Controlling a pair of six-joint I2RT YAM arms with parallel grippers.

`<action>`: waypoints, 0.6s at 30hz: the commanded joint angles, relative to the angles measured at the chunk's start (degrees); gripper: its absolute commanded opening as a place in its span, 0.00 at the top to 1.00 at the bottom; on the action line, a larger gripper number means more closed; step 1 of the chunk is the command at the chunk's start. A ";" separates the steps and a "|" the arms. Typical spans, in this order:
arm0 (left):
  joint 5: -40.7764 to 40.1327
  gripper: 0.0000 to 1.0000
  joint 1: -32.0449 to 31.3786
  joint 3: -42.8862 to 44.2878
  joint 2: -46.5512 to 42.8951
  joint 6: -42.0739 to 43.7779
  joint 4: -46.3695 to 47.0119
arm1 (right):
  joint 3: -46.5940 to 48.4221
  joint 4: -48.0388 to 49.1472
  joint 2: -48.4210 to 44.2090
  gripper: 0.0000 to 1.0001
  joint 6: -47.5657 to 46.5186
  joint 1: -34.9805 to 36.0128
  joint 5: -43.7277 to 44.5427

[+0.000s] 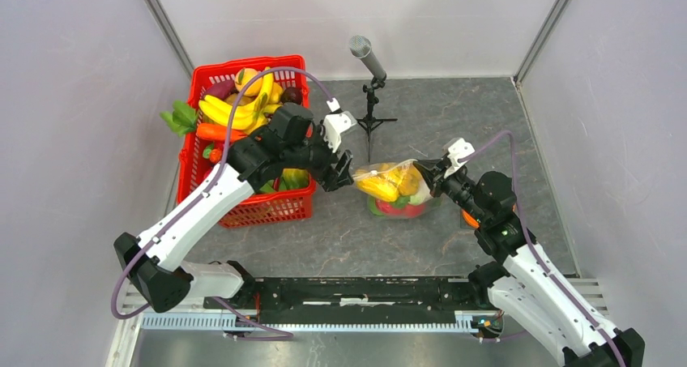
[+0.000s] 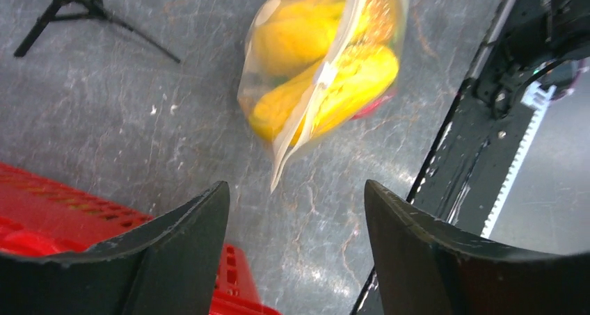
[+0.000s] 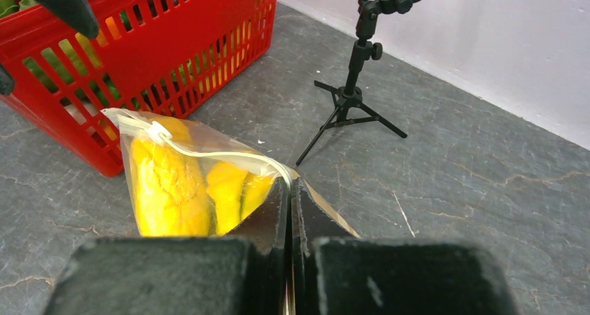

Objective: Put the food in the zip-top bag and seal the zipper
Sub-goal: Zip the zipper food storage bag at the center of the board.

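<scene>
From above, the zip-top bag [image 1: 397, 172], packed with yellow, red and green food [image 1: 381, 187], sits on the bench [image 1: 324, 237] just right of the red basket [image 1: 271, 207]. The left hand [image 1: 336, 179] is just beside the bag's left end and the right hand [image 1: 428, 175] is at its right end. The left wrist view shows that hand spread wide and holding nothing, with the bag ahead. The right wrist view shows that hand pinched tight on the bag's corner at the zipper [image 3: 209, 154].
</scene>
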 commanded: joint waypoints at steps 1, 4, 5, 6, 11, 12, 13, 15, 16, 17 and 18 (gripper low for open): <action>7.76 0.20 0.10 0.36 -0.32 0.45 9.67 | 0.80 4.12 -0.07 1.00 0.54 -0.15 -1.76; 15.16 0.16 0.02 -0.58 1.74 2.01 14.91 | 1.14 4.07 0.00 1.00 0.41 -0.17 -1.69; 16.80 0.16 0.04 -0.47 2.58 2.34 16.28 | 1.17 4.12 0.07 1.00 0.33 -0.16 -1.74; 18.25 0.16 0.04 -0.52 3.87 2.84 17.68 | 1.38 4.00 0.29 1.00 0.31 -0.15 -1.74; 20.13 0.21 -0.18 -2.43 7.62 4.79 22.74 | 1.85 3.52 0.71 1.00 0.18 -0.16 -2.18; 20.23 0.24 -0.27 -2.68 8.25 5.00 23.31 | 1.90 3.50 0.67 1.00 0.13 -0.11 -2.16; 20.49 0.31 -0.39 -2.63 9.13 5.25 23.61 | 1.98 3.50 0.68 1.00 0.16 -0.16 -2.16; 21.58 0.36 -0.58 -2.36 10.34 5.38 23.55 | 2.14 3.33 0.59 1.00 0.04 -0.16 -2.06; 21.78 0.37 -0.65 -2.52 10.54 5.31 23.58 | 2.24 3.11 0.59 1.00 -0.06 -0.16 -1.94; 21.57 0.37 -0.66 -2.68 10.76 5.21 23.85 | 2.33 2.99 0.55 1.00 -0.07 -0.16 -1.86; 20.83 0.37 -0.66 -2.87 10.94 4.98 24.20 | 2.34 2.93 0.48 1.00 -0.03 -0.20 -1.81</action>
